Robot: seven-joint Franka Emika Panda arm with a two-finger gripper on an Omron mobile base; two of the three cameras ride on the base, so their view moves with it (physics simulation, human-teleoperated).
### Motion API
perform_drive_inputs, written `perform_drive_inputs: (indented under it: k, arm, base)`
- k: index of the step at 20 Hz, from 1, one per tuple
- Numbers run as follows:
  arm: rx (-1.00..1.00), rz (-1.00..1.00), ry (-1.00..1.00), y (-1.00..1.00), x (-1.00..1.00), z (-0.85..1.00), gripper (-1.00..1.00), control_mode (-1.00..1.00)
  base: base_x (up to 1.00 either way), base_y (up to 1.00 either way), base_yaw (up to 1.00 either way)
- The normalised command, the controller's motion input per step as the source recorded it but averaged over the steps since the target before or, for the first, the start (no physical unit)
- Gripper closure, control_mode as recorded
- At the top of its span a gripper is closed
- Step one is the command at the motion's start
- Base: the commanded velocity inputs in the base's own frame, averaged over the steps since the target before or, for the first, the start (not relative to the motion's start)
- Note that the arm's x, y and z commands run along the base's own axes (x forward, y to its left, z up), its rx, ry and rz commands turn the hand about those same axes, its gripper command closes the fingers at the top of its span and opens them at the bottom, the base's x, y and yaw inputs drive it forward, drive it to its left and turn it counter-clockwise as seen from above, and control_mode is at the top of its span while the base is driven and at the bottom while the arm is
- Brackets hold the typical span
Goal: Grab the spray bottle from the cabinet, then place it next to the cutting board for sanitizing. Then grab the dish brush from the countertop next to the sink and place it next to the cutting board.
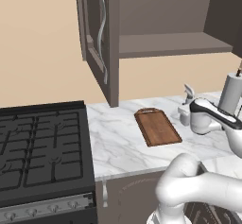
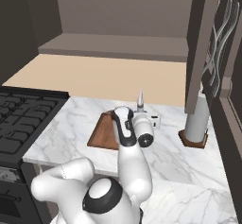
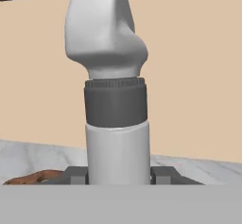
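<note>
A: Which step is in hand?

B: The first one, placing the bottle (image 3: 116,124). The gripper (image 3: 118,180) is closed partway on the bottle's lower body, one finger on each side, as the hand view shows. The cabinet (image 1: 142,43) stands open with a bare shelf.

A: Where is the bottle relative to the board?

B: In the left base view the bottle (image 1: 185,109) sits low over the tabletop (image 1: 118,138), just beside the right edge of the board (image 1: 157,126). Whether its base touches the marble cannot be told.

A: What does the next move call for?

B: By my judgement: lower until the base rests flat, open the fingers, then withdraw straight back without tipping the bottle. A tall grey cylinder (image 1: 230,93) stands near; keep clear of it. The brush step follows.
</note>
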Motion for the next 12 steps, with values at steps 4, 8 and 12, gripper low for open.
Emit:
perform_drive_inputs:
  k: [4,8,12]
  arm:
    - [0.06,0.01,0.0,-0.12,0.13,-0.15,1.0,-1.0]
    - [0.03,0.03,0.0,-0.14,0.09,-0.23,1.0,-1.0]
    - [0.0,0.04,0.0,-0.12,0.04,-0.24,1.0,-1.0]
  base:
    - [0.0,0.0,0.0]
    - [0.0,0.0,0.0]
    - [0.0,0.0,0.0]
